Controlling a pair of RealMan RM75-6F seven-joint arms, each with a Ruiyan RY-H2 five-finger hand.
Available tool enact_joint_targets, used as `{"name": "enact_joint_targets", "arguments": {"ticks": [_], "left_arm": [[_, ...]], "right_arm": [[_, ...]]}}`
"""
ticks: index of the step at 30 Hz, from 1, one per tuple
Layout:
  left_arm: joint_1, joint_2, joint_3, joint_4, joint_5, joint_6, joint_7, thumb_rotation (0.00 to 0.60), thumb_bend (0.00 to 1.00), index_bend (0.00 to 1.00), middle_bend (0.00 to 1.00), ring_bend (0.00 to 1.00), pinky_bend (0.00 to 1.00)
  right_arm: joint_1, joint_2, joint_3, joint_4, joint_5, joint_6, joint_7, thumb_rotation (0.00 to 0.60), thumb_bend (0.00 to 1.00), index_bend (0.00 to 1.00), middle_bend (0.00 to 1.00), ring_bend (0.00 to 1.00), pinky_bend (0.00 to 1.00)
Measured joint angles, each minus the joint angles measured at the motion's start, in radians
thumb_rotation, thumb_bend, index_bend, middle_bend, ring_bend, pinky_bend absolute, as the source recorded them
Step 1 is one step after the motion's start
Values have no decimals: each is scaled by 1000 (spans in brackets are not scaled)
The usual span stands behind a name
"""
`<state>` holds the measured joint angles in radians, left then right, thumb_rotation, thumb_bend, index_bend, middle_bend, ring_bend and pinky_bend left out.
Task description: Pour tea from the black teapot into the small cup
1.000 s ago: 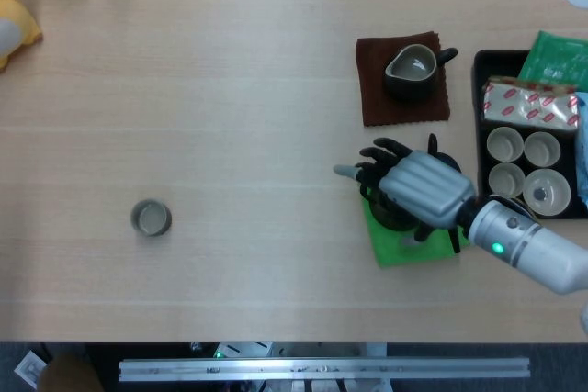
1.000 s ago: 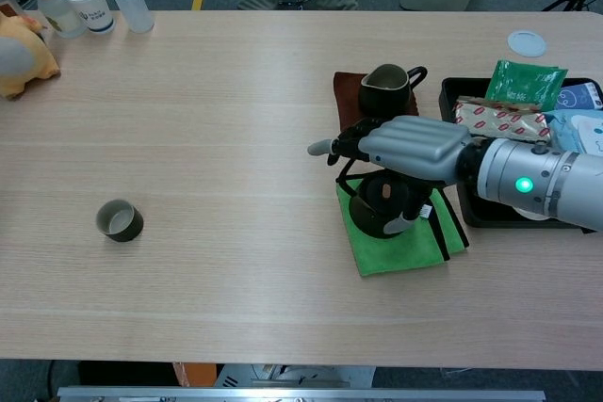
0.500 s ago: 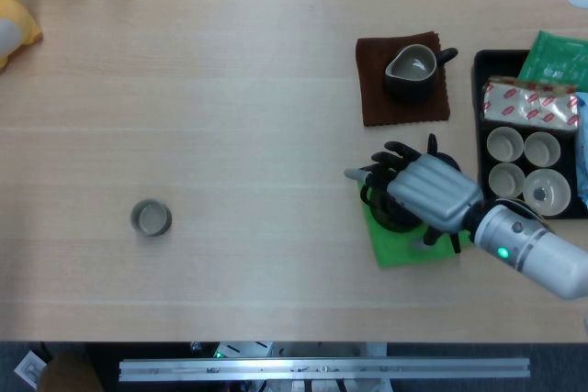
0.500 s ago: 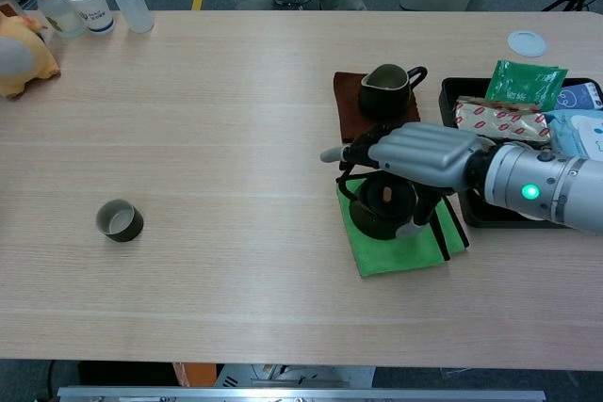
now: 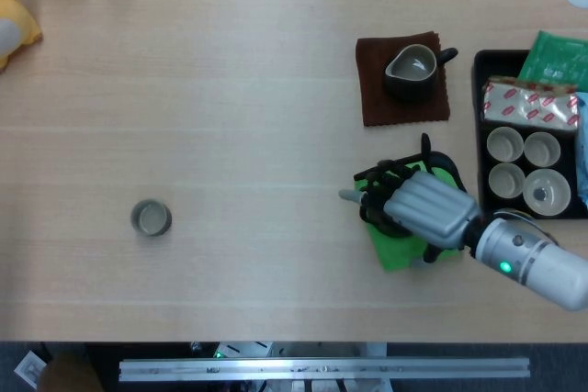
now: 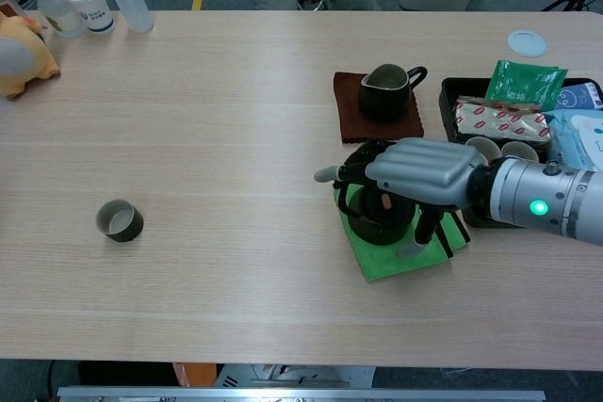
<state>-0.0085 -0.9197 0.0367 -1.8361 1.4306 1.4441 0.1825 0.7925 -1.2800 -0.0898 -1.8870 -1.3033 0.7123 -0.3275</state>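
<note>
The black teapot [image 5: 375,210] [image 6: 375,223] stands on a green cloth [image 5: 395,251] [image 6: 388,257] right of the table's middle. My right hand [image 5: 424,207] [image 6: 419,171] lies over the teapot, covering most of it, with the fingers stretched out to the left and the thumb hanging down on the pot's right side. I see no closed grip on the pot. Its wire handle [image 5: 434,157] arches behind the hand. The small cup [image 5: 151,218] [image 6: 120,220] stands alone far to the left. My left hand is not in either view.
A dark pitcher [image 5: 411,71] [image 6: 384,91] sits on a brown cloth behind the teapot. A black tray [image 5: 480,135] at the right edge holds several white cups [image 5: 524,162] and snack packets. Bottles [image 6: 127,2] and a yellow plush toy [image 6: 19,54] are at the far left corner.
My right hand has come lower and nearer the front edge over the teapot. The green cloth and the pot have shifted and turned slightly under it.
</note>
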Motion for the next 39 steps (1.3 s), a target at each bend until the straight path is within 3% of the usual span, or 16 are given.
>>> {"name": "enact_joint_targets", "arguments": {"ticks": [23,39], "left_arm": [[9,6,7,-13,10,5,-1,600,278,226,287,283,206],[10,13,8,-20,9,2,-3,600,278,226,287,283,206]], "right_arm": [[-30,84,-58,-46,-175,-6,117,600,0,40,213,97,53],[-31,4,-3,-10,-126,4,66,600,0,40,213,91,52]]}}
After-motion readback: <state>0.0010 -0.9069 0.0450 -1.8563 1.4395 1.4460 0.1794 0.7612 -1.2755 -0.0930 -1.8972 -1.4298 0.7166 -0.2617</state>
